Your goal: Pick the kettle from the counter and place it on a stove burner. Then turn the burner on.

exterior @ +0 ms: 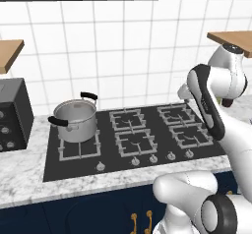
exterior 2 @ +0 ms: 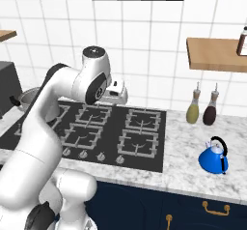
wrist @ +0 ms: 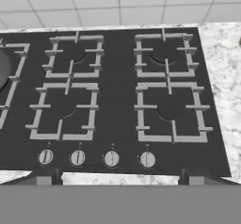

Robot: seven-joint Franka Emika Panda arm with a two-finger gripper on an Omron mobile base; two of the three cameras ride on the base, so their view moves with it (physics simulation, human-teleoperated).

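In the left base view a steel pot [exterior: 75,120] with two black handles sits on the far left grate of the black cooktop [exterior: 51,164], and the white arm [exterior: 216,105] bends over the right side of the stove; a dark appliance [exterior: 12,114] stands at the left on the counter [exterior: 29,179]. In the right base view the blue kettle [exterior 2: 214,156] stands upright on the marble to the right of the cooktop, well apart from the gripper [exterior 2: 115,93], which hangs over the far middle of the stove; two bottles [exterior 2: 202,107] stand beyond the kettle by the tiled wall. In the hand view the near right stove burner [wrist: 172,110] lies bare, four knobs [wrist: 111,158] line the near edge, and the finger tips [wrist: 43,178] stand wide apart, holding nothing.
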